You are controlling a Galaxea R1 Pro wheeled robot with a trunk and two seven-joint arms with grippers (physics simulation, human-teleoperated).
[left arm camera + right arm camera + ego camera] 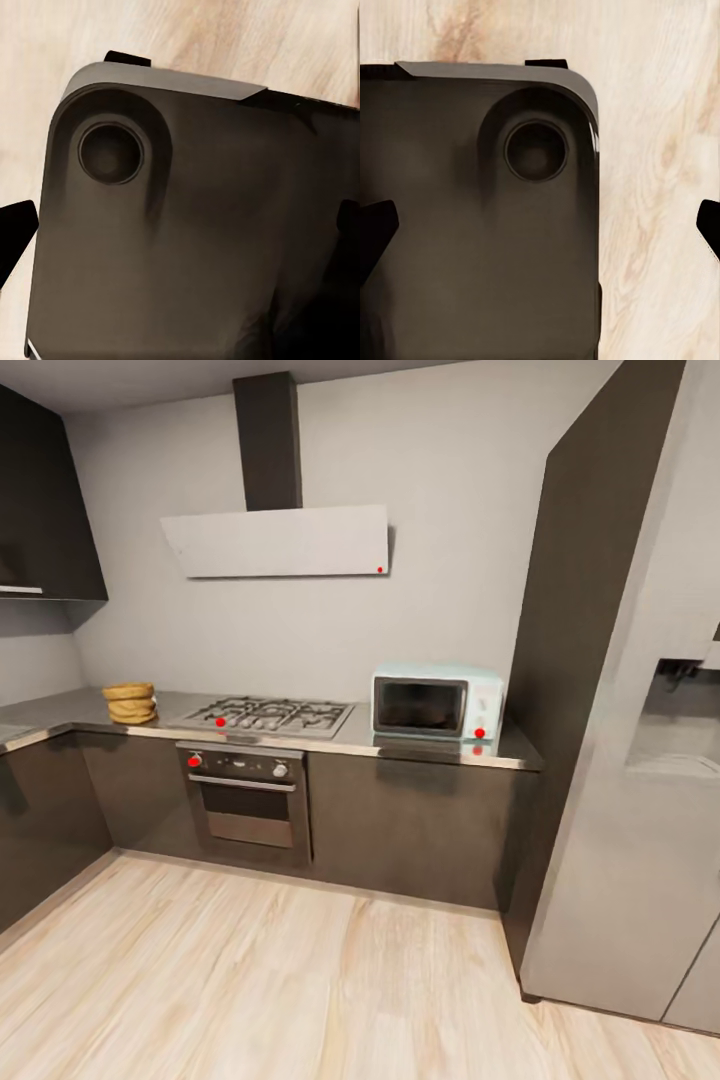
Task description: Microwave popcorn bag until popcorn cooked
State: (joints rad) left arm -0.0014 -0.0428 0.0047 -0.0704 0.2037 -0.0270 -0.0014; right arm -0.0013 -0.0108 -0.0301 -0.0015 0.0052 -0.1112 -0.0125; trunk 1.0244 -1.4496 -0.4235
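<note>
I see the tan-brown popcorn bag (131, 703) on the grey, faintly reflective countertop (70, 712) over brown-black cabinets (405, 825). The microwave (437, 703) is pale mint-white with a dark window and 1 red dot. The steel oven (247, 802) carries 1 red knob. The floor (250, 980) is pale wood grain.

Popcorn bag (131, 703) and microwave (437, 703) (door shut) flank the hob (270, 715).
</note>
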